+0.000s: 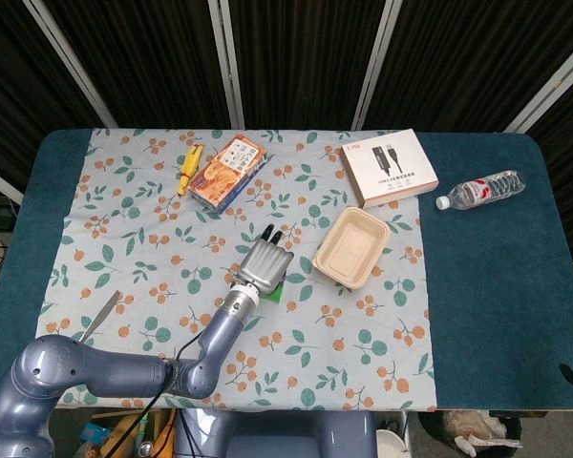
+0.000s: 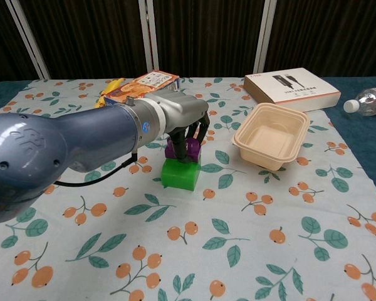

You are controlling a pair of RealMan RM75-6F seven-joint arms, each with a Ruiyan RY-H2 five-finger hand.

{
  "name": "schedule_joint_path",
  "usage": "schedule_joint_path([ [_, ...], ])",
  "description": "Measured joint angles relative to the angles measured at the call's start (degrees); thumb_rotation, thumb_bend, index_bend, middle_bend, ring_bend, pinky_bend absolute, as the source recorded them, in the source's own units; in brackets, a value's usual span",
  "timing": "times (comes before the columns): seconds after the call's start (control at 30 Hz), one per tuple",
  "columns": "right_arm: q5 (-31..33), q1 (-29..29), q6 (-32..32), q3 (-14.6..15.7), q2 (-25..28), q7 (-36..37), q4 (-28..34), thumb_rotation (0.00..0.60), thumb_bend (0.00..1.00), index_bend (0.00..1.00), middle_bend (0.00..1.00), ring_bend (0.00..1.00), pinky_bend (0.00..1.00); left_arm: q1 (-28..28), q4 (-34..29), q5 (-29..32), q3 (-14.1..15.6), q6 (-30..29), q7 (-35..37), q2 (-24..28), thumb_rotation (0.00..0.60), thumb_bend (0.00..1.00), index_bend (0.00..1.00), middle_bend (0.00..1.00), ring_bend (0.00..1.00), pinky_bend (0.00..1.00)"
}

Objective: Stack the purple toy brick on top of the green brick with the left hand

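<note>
Your left hand (image 2: pixel 187 128) grips the purple toy brick (image 2: pixel 182 149) from above, fingers clamped on its sides — so it can seat squarely on the green brick (image 2: pixel 181 172) beneath.

Glossy plastic green brick (image 2: pixel 181 174) on matt printed tablecloth (image 2: pixel 238 238).

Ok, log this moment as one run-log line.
left hand: holds purple brick | purple brick: resting on green brick | release: not yet | right hand: not in view
</note>
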State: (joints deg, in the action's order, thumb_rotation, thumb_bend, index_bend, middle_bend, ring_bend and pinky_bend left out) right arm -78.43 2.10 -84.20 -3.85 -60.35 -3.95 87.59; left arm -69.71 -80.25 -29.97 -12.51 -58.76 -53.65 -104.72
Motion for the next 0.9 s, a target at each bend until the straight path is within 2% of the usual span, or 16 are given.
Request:
schedule_joint_path([
  [0.9,0.43,-0.46,0.97,-0.04,-0.4,-0.11,-0.69,0.6,0.15,0.01,0.02,0.02,0.0,3.38,4.15,-3.95,1.78,0.44,3.36,-1.87,0.6,0.42,0.49,0.49,0.11,0.05],
])
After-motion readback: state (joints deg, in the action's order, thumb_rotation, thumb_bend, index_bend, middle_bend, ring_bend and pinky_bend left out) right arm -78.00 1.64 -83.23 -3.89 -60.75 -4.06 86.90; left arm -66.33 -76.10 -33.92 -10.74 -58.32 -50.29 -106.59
